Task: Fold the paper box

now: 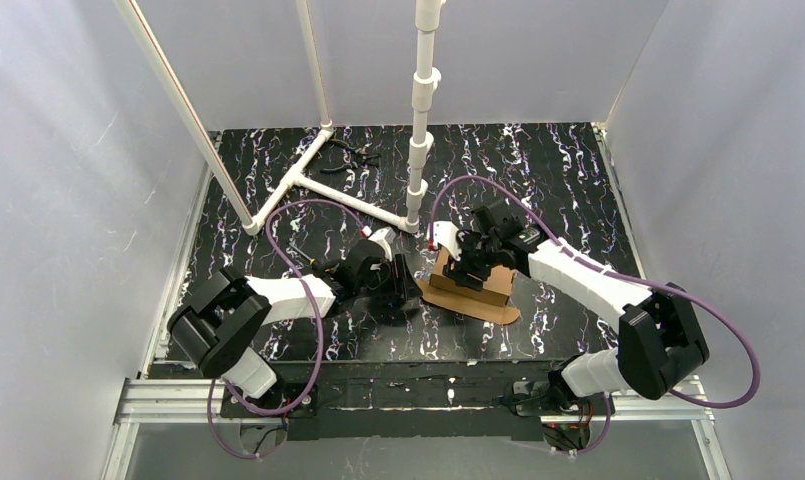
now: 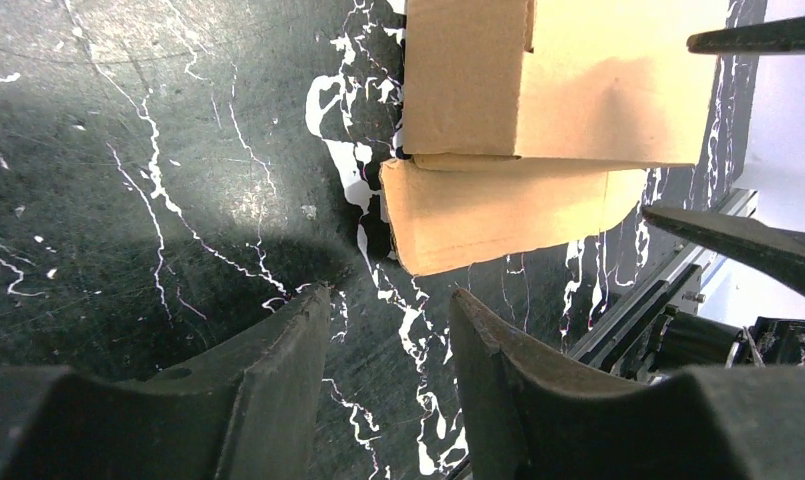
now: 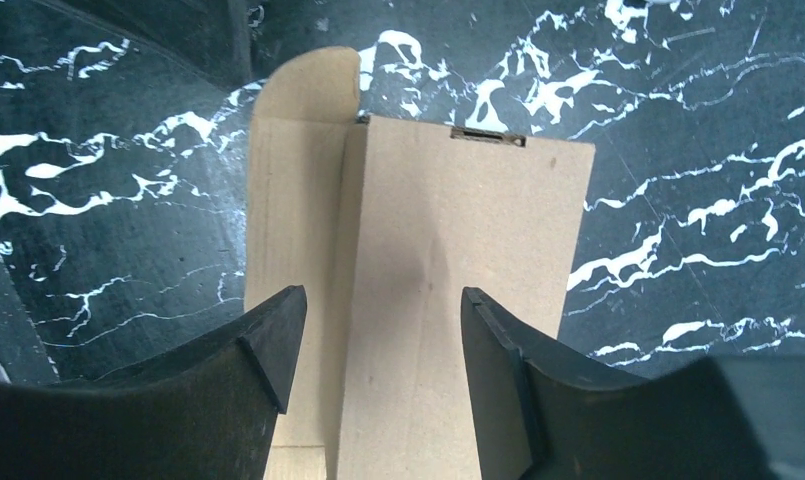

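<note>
The paper box [image 1: 470, 288] is plain brown cardboard, partly folded, and lies mid-table on the black marbled top. One rounded flap [image 1: 498, 312] lies flat toward the front. My left gripper [image 1: 406, 287] sits just left of the box. In the left wrist view it [image 2: 388, 300] is open over bare table, a little short of the box's flap [image 2: 498, 212] and wall [image 2: 458, 80]. My right gripper [image 1: 475, 262] hovers over the box's back part. Seen from the right wrist it [image 3: 378, 305] is open above a cardboard panel [image 3: 468, 220], with a side flap [image 3: 293, 190] to the left.
A white pipe frame [image 1: 318, 185] lies at the back left with an upright pipe [image 1: 423, 100] beside it. A small dark tool [image 1: 356, 150] lies near the back wall. White walls close in three sides. A metal rail [image 1: 378, 398] runs along the front edge.
</note>
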Robot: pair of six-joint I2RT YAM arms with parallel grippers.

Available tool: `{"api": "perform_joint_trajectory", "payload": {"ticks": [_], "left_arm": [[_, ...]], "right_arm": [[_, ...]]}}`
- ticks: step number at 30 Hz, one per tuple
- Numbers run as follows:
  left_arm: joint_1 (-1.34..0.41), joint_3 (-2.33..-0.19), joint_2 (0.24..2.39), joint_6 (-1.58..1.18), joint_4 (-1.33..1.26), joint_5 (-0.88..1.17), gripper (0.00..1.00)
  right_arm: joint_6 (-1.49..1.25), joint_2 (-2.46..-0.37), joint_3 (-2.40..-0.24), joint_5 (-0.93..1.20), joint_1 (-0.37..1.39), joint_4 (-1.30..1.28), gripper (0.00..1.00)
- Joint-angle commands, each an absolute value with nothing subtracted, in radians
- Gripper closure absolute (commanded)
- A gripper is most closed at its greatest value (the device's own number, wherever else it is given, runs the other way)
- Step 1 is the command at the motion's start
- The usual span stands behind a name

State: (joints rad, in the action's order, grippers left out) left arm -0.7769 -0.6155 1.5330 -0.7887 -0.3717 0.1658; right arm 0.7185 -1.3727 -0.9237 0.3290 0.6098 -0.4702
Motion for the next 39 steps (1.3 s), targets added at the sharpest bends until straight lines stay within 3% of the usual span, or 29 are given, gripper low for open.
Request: {"api": "perform_joint_trajectory", "payload": {"ticks": [1, 11, 12, 14, 18, 21, 23, 24, 27, 31, 39], "left_arm": [[-0.789, -0.621, 1.566, -0.838, -0.401, 0.162, 0.57], [-0.814, -0.648, 1.625, -0.870, -0.408, 0.153, 0.72], [-0.814, -0.649, 1.627, -0.870, -0.407, 0.152, 0.74], [-0.815, -0.653, 1.629, -0.874, -0.407, 0.149, 0.78], [-0.815, -0.664, 1.636, -0.870, -0.408, 0.150, 0.92], [-0.815, -0.672, 1.640, -0.866, -0.409, 0.149, 0.95], [-0.817, -0.678, 1.638, -0.860, -0.546, 0.148, 0.96], [-0.817, -0.681, 1.636, -0.856, -0.427, 0.147, 0.96], [-0.821, -0.689, 1.635, -0.843, -0.408, 0.148, 0.96], [-0.821, -0.683, 1.632, -0.859, -0.411, 0.150, 0.85], [-0.822, -0.606, 1.513, -0.887, -0.438, 0.119, 0.78]], "right_arm": [[0.716, -1.368, -0.925, 0.249, 0.604, -0.438, 0.34], [0.707, -1.366, -0.840, 0.255, 0.606, -0.385, 0.42], [0.707, -1.243, -0.837, 0.255, 0.606, -0.385, 0.43], [0.705, -1.377, -0.835, 0.255, 0.606, -0.386, 0.45], [0.702, -1.381, -0.829, 0.261, 0.608, -0.385, 0.47], [0.703, -1.386, -0.824, 0.264, 0.609, -0.385, 0.48], [0.702, -1.391, -0.822, 0.267, 0.610, -0.389, 0.49], [0.702, -1.392, -0.822, 0.267, 0.610, -0.390, 0.49], [0.703, -1.396, -0.821, 0.269, 0.612, -0.391, 0.50], [0.699, -1.397, -0.821, 0.270, 0.612, -0.391, 0.50], [0.696, -1.402, -0.824, 0.271, 0.612, -0.395, 0.50]]}}
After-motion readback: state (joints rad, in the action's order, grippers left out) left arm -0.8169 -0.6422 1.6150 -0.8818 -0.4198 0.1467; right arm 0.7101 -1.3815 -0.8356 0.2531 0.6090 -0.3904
